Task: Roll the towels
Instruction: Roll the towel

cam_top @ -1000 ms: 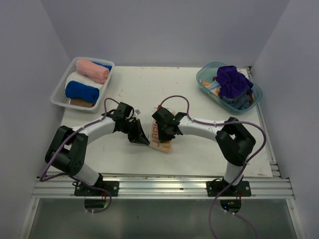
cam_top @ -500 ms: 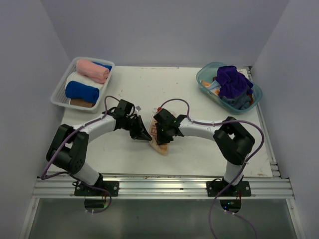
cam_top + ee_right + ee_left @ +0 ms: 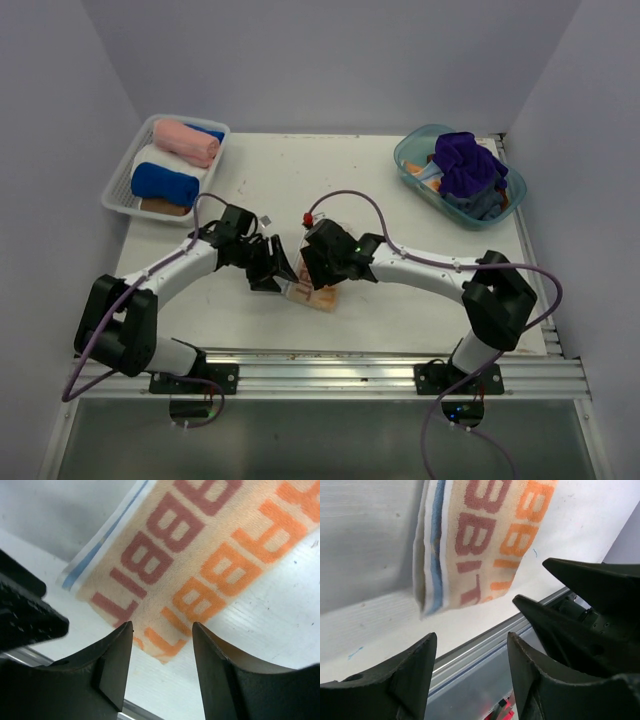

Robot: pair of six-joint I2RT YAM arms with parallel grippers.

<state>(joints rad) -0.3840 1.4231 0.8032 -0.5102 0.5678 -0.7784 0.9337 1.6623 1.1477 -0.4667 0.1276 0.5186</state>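
Note:
A folded cream towel printed in orange and red letters, with a light-blue stripe (image 3: pixel 312 297) (image 3: pixel 480 540) (image 3: pixel 200 555), lies on the white table near its front edge. My left gripper (image 3: pixel 277 275) (image 3: pixel 471 637) stands open just left of it, nothing between its fingers. My right gripper (image 3: pixel 318 272) (image 3: pixel 163 625) hovers open over the towel's near corner and holds nothing. The two grippers are close together, and the right one's black fingers (image 3: pixel 580 605) show in the left wrist view. More towels, purple (image 3: pixel 468 163) and grey-blue, sit heaped in the teal tub (image 3: pixel 412 160).
A white mesh basket (image 3: pixel 120 195) at the back left holds rolled pink (image 3: pixel 186 142), white (image 3: pixel 160 160) and blue (image 3: pixel 165 184) towels. The metal rail (image 3: pixel 320 375) runs along the table's front edge, just below the towel. Grey walls close in the sides.
Both grippers have opened and let go of the printed towel, which now lies folded on the table. Both arms have risen slightly.

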